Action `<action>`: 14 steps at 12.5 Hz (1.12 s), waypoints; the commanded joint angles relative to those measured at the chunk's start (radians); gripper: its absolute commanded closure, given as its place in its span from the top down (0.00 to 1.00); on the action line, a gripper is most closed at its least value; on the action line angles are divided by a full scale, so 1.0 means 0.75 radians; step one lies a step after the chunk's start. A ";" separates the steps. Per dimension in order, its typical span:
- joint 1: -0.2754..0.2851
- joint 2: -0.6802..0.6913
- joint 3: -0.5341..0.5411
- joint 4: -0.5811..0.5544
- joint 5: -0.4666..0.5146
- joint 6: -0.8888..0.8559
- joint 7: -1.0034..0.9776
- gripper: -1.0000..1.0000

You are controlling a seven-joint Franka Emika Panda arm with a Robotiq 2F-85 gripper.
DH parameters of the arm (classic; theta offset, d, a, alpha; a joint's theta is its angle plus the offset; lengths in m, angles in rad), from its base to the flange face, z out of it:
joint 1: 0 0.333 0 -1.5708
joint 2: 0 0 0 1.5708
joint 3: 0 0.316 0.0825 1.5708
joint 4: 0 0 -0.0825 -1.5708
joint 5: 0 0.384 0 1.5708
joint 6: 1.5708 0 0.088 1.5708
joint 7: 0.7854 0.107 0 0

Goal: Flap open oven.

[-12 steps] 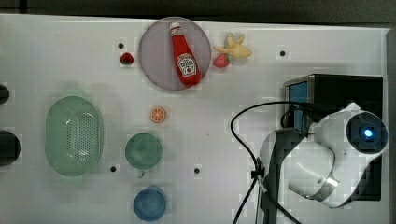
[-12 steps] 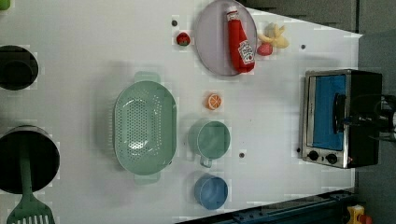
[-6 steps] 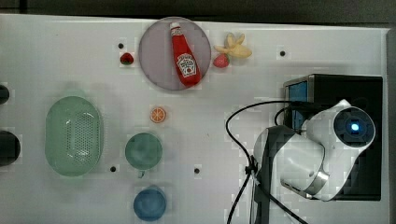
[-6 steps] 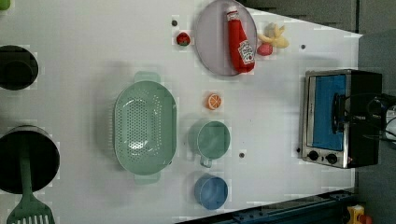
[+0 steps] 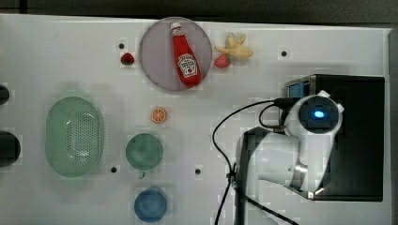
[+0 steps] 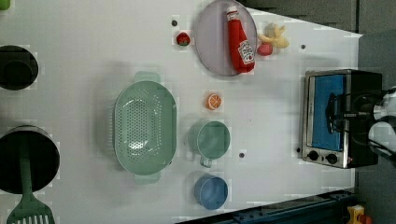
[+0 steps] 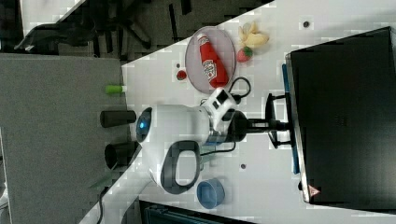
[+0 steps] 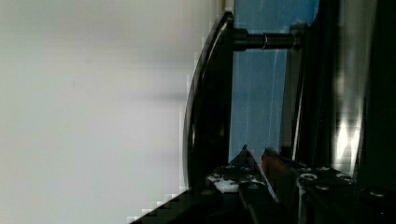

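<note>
The oven (image 6: 341,119) stands at the left view's right, with a silver front, blue glass door and black bar handle (image 6: 332,119). From above it is a black box (image 5: 361,136) partly under my white arm (image 5: 318,115). In the right view my gripper (image 7: 282,125) reaches straight across the handle (image 7: 270,122) towards the door. The wrist view has the handle bar (image 8: 210,107) running beside the blue glass (image 8: 257,93). My gripper (image 8: 256,151) sits between bar and glass, its fingertips a narrow gap apart with nothing between them. The door is tipped slightly open from the oven front.
A ketchup bottle (image 5: 185,56) lies on a round plate (image 5: 157,65). A green colander (image 5: 74,136), green cup (image 5: 144,151), blue cup (image 5: 150,205) and orange slice (image 5: 159,115) sit on the white table. My black cable (image 5: 225,131) loops beside the arm's base.
The arm's wrist has shifted towards the top view's left, over the oven's front edge, pulling the door handle outward. The oven and the other things have not moved.
</note>
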 commanded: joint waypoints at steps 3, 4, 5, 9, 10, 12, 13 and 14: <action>0.142 0.054 0.121 -0.054 -0.279 0.005 0.524 0.18; 0.154 0.076 0.134 -0.054 -0.326 0.005 0.587 0.18; 0.167 0.100 0.149 -0.054 -0.366 0.006 0.641 0.18; 0.237 0.219 0.183 -0.039 -0.514 0.003 0.896 0.18; 0.259 0.253 0.184 -0.034 -0.570 0.003 0.986 0.18; 0.310 0.322 0.185 -0.023 -0.687 0.002 1.117 0.18; 0.332 0.353 0.185 -0.014 -0.733 -0.011 1.194 0.18; 0.353 0.384 0.185 -0.004 -0.771 -0.035 1.290 0.18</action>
